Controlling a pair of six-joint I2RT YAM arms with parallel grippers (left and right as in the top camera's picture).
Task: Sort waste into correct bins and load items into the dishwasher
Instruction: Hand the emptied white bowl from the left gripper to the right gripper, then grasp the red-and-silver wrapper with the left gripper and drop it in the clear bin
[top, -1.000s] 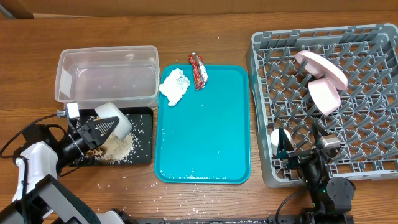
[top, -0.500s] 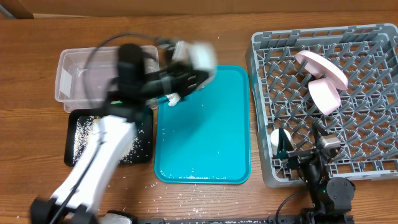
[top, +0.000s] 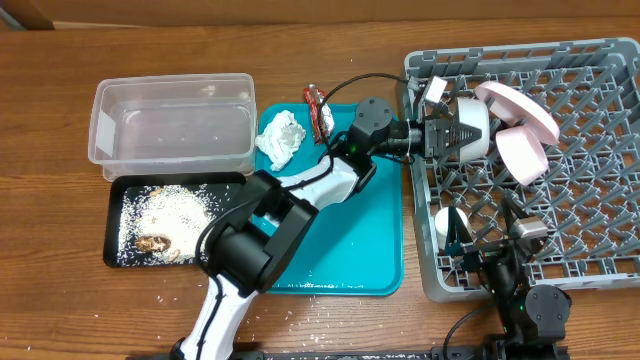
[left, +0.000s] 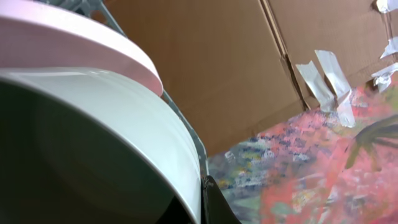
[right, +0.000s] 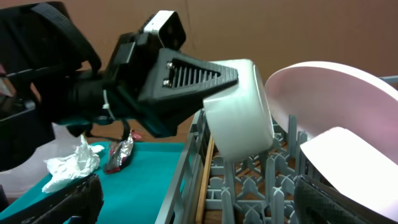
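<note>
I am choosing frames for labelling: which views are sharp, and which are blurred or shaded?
Overhead: sharp, evenly lit. Left wrist: the white bowl fills the near field, soft, shaded inside. Right wrist: sharp, except the dark, blurred bottom corners.

Tub (top: 172, 130) behind shallow tray (top: 115, 250); serving tray (top: 350, 230) right of both, napkin (top: 281, 138) and wrapper (top: 316, 105) on it; rack (top: 600, 200) rightmost.

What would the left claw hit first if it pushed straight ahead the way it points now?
Probably the pink plate standing in the grey rack: the left claw, shut on the white bowl, points toward it, so the bowl's base would touch first. Height is hard to judge from above.
</note>
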